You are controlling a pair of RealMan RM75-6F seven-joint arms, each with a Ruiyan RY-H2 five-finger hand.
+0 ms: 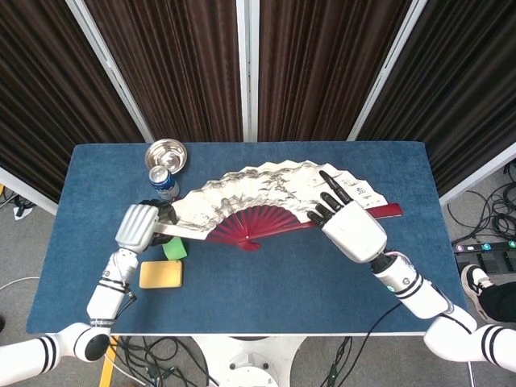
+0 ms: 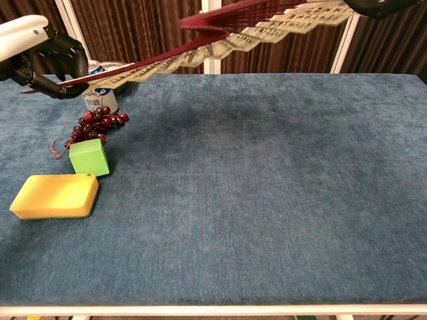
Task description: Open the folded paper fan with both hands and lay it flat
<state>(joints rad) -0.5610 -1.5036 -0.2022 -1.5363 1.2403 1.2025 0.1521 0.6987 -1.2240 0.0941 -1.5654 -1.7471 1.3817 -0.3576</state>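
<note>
The paper fan [image 1: 262, 184] is spread wide in a half circle, its cream painted paper above dark red ribs [image 1: 256, 221]. Both hands hold it up off the blue table [image 1: 266, 290]. My left hand [image 1: 138, 226] grips the left outer stick beside the can. My right hand [image 1: 351, 230] holds the right end, its fingers stretched along the paper, and the red outer stick [image 1: 389, 211] pokes out past them. The chest view catches the fan [image 2: 220, 46] almost edge-on, high above the cloth, sloping up from my left hand [image 2: 41, 52] to the top right corner, where my right hand [image 2: 383, 5] barely shows.
A steel bowl [image 1: 167, 153] and a drink can [image 1: 163, 182] stand at the back left. Dark grapes [image 2: 100, 122], a green block [image 2: 89, 157] and a yellow sponge [image 2: 55, 196] lie at the left, below my left hand.
</note>
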